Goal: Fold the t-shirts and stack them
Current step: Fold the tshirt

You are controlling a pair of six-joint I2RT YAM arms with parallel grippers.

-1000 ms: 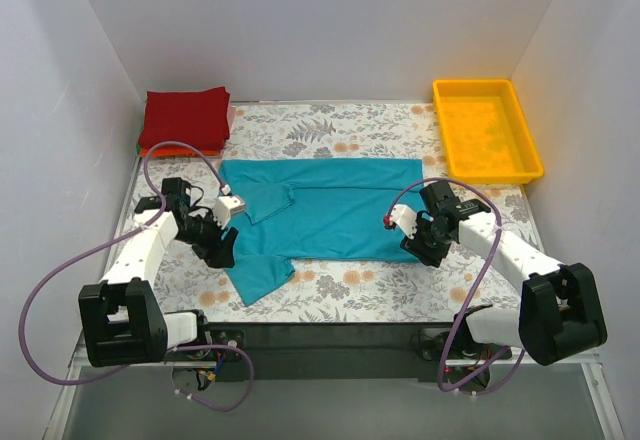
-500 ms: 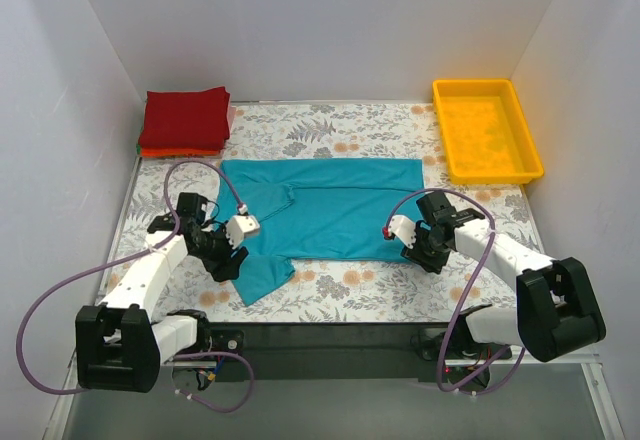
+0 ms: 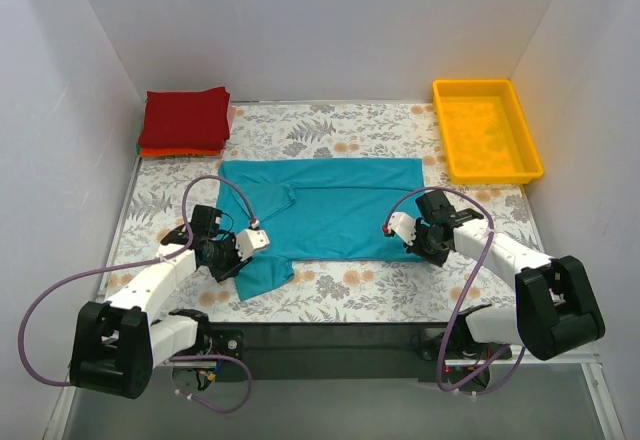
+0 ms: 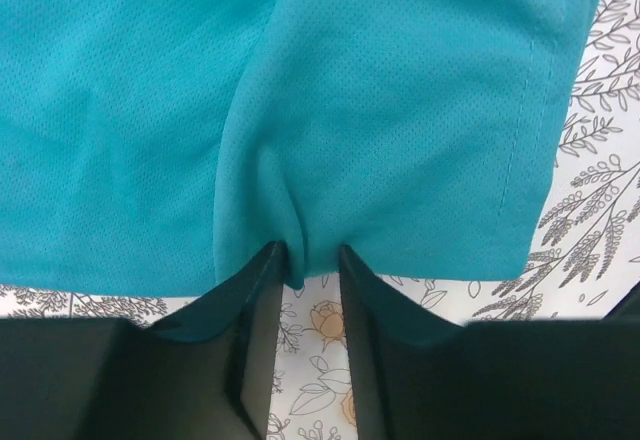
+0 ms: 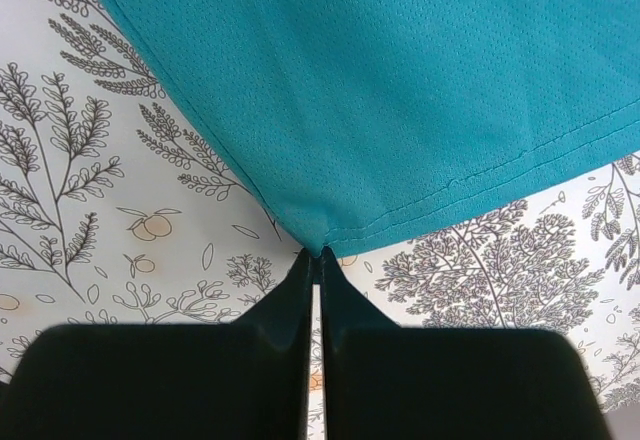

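Observation:
The teal t-shirt (image 3: 330, 210) lies spread flat mid-table, with one sleeve flap toward the near left. My left gripper (image 3: 232, 256) is at its near-left edge. In the left wrist view its jaws (image 4: 305, 260) stand narrowly apart with a pucker of teal cloth (image 4: 380, 110) pinched between the tips. My right gripper (image 3: 414, 249) is shut on the shirt's near-right hem corner (image 5: 320, 240), low over the table. A folded dark red shirt (image 3: 185, 118) tops a stack at the back left, with an orange one (image 3: 178, 151) and a green sliver (image 3: 138, 146) under it.
A yellow plastic tray (image 3: 487, 130) stands at the back right. The floral table covering (image 3: 340, 290) shows around the shirt. White walls close in on the left, back and right. Purple cables loop from both arms.
My left arm has come down to the shirt's near-left edge. My right gripper has shifted only slightly at the hem corner. The shirt keeps its shape.

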